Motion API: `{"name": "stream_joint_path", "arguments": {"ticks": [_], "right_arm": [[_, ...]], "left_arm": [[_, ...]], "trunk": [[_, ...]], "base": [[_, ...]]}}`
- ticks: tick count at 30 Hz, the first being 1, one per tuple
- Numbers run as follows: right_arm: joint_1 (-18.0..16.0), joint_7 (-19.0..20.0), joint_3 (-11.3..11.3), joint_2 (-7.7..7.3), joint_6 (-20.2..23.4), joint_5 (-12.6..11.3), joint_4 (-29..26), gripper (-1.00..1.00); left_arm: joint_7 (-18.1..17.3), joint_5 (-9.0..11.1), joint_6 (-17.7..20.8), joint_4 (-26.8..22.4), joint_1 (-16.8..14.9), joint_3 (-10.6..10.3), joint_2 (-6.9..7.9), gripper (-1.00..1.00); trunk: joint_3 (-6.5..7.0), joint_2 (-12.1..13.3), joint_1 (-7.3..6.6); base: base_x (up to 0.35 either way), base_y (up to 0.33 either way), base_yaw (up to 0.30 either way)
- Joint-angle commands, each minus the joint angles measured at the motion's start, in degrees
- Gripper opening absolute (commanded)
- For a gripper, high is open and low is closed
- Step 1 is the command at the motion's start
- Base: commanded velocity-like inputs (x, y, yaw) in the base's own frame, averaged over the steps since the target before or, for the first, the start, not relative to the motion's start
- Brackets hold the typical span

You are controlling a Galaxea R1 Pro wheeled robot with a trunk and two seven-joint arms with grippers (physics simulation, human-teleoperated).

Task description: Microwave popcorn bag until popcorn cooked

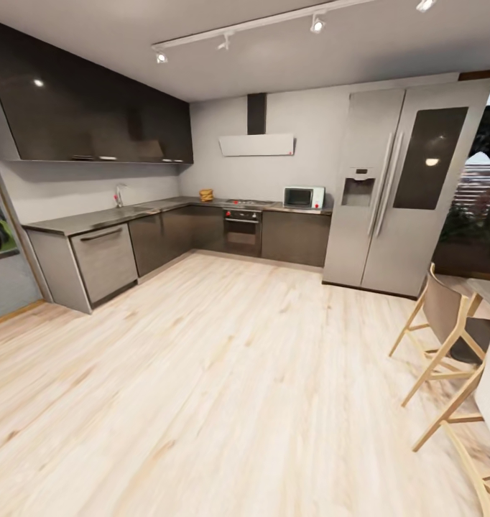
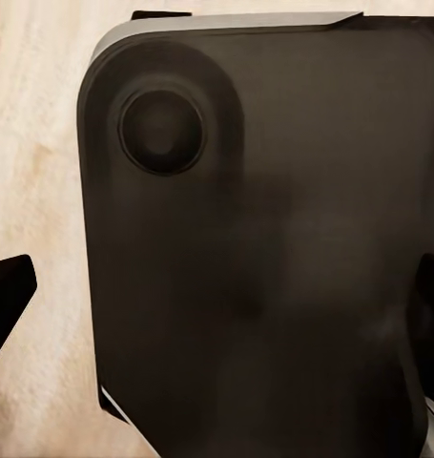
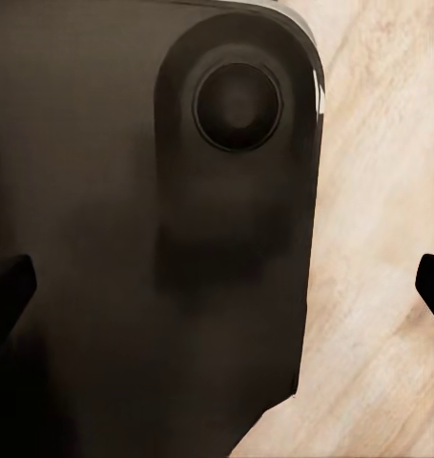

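Two grippers: left gripper (image 2: 217,315) and right gripper (image 3: 217,286) fingers spread wide, over the robot's dark base and wood floor. Microwave (image 1: 303,197) far off on countertop (image 1: 101,217), right of hob (image 1: 249,203); popcorn bag (image 1: 206,194) left of hob.

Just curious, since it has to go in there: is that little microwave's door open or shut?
Shut. The microwave on the countertop shows its dark glass door flat against the front.

Pale wood-grain floor (image 1: 223,373) with a soft sheen; glossy dark wall cabinets (image 1: 94,108) catch the lamps, and the fridge (image 1: 403,187) looks like brushed steel with dark glass. Under both grippers, a smooth, matt black base panel (image 2: 274,267) lies over the same boards. The chairs (image 1: 446,323) are light wood.
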Motion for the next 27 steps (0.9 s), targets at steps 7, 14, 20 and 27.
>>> {"name": "stream_joint_path", "arguments": {"ticks": [7, 14, 20, 27], "right_arm": [[-0.01, -0.08, 0.07, 0.01, -0.22, 0.19, -0.01, 1.0], [-0.01, -0.08, 0.07, 0.01, -0.23, 0.14, -0.01, 1.0], [-0.01, -0.08, -0.02, 0.01, -0.28, 0.2, -0.01, 1.0], [-0.01, -0.08, 0.11, 0.01, -0.2, 0.13, 0.0, 1.0]], "left_arm": [[-0.01, 0.09, -0.07, -0.02, -0.01, 0.04, 0.01, 1.0], [0.0, 0.09, -0.07, 0.0, -0.01, 0.01, 0.04, 1.0], [0.0, 0.09, -0.06, -0.01, -0.01, -0.02, 0.04, 1.0], [0.03, 0.09, -0.06, 0.0, -0.01, -0.03, 0.04, 1.0]], "trunk": [[-0.05, -0.02, 0.01], [-0.05, -0.02, 0.01], [-0.05, -0.02, 0.01], [-0.05, -0.02, 0.01]], "base": [[0.137, 0.0, 0.0], [0.131, 0.0, 0.0], [0.13, 0.0, 0.0], [0.13, 0.0, 0.0]]}}
